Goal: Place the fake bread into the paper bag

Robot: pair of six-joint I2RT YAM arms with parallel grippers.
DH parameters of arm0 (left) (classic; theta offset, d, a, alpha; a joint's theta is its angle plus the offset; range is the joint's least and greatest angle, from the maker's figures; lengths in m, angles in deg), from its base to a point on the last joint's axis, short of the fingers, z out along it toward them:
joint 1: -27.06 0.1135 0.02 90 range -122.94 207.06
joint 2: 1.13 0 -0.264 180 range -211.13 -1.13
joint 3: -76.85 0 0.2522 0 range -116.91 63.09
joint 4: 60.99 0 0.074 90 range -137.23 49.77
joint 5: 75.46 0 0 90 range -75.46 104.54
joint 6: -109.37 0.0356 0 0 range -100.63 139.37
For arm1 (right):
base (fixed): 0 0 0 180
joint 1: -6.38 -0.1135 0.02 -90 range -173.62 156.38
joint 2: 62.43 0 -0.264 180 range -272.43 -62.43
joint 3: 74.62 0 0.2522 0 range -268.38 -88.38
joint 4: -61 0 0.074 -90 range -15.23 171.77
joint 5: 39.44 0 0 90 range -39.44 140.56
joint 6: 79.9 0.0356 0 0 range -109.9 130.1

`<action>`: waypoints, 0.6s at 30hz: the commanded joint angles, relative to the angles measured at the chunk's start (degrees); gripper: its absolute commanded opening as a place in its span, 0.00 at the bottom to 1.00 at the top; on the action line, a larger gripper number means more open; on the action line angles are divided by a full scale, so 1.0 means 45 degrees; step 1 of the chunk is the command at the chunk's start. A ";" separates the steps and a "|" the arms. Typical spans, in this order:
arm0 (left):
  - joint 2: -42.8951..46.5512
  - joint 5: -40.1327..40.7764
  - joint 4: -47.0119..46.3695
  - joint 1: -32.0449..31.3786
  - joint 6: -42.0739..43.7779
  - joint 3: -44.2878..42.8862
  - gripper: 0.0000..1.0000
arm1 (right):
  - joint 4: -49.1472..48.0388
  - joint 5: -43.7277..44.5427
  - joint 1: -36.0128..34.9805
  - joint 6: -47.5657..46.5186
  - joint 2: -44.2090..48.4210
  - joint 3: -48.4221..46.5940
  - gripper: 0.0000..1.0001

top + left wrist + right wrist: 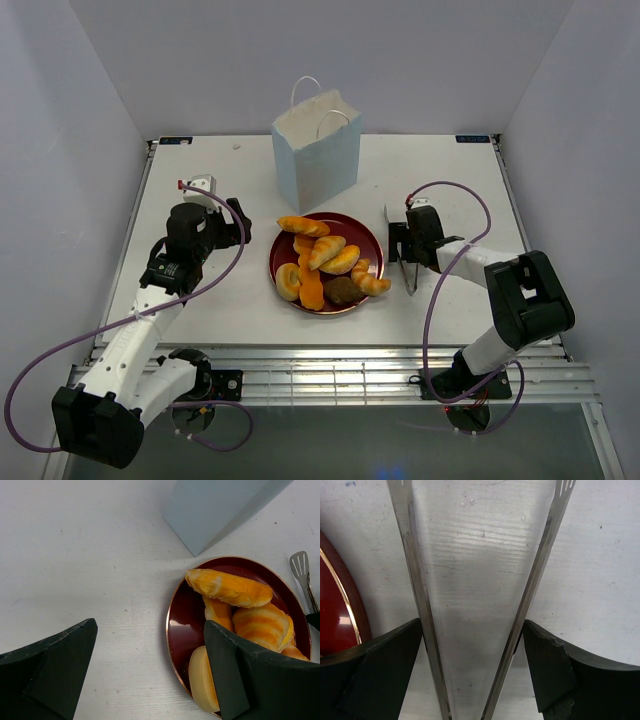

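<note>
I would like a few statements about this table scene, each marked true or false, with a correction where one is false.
1. The bread pieces lie on the red plate. True.
2. The paper bag lies flat on its side. False: it stands upright behind the plate.
3. The right claw holds metal tongs. True.
4. The left claw grips a piece of bread. False: it is open and empty, at the plate's left edge.
</note>
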 commanded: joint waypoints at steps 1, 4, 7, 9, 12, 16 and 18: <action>0.0154 -0.0290 -0.0295 -0.0015 0.0110 -0.0324 0.98 | -0.0180 0.0491 -0.0086 0.0601 -0.0283 -0.0383 0.85; 0.0134 -0.0309 -0.0314 -0.0015 0.0091 -0.0324 0.98 | -0.0083 0.0394 -0.0086 0.0855 -0.0303 -0.0383 0.80; 0.0076 -0.0388 -0.0333 -0.0015 0.0091 -0.0324 0.98 | -0.0062 0.0394 -0.0086 0.0992 -0.0264 -0.0267 0.78; 0.0096 -0.0407 -0.0333 -0.0015 0.0052 -0.0305 0.98 | -0.0082 0.0452 -0.0086 0.1032 -0.0283 -0.0247 0.74; 0.0076 -0.0485 -0.0372 -0.0015 0.0052 -0.0304 0.98 | 0.0209 0.0628 -0.0105 0.0954 -0.0303 -0.0422 0.70; 0.0076 -0.0505 -0.0372 -0.0015 0.0052 -0.0304 0.98 | 0.0734 0.0823 -0.0086 0.0915 -0.0108 -0.0696 0.69; 0.0096 -0.0427 -0.0372 -0.0015 0.0032 -0.0285 0.98 | 0.0894 0.0823 -0.0086 0.0934 0.0048 -0.0832 0.69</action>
